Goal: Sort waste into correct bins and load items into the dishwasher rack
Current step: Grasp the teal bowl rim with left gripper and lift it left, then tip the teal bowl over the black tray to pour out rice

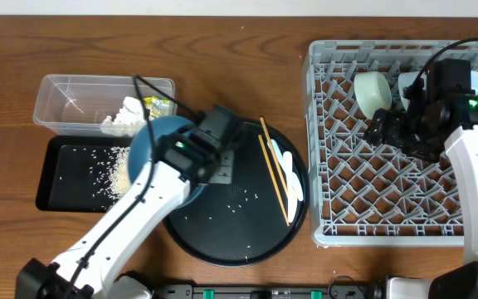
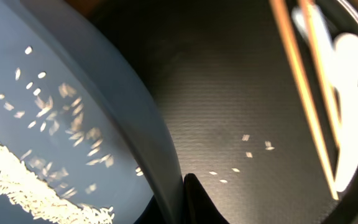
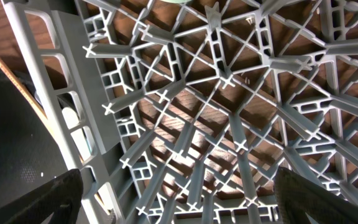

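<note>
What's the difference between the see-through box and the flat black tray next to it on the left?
The clear tub is see-through with taller walls; the black tray is opaque and shallow. The clear tub holds crumpled white napkins and a yellow-green wrapper; the black tray holds loose rice. Both are rectangular, of similar footprint, and sit side by side.
</note>
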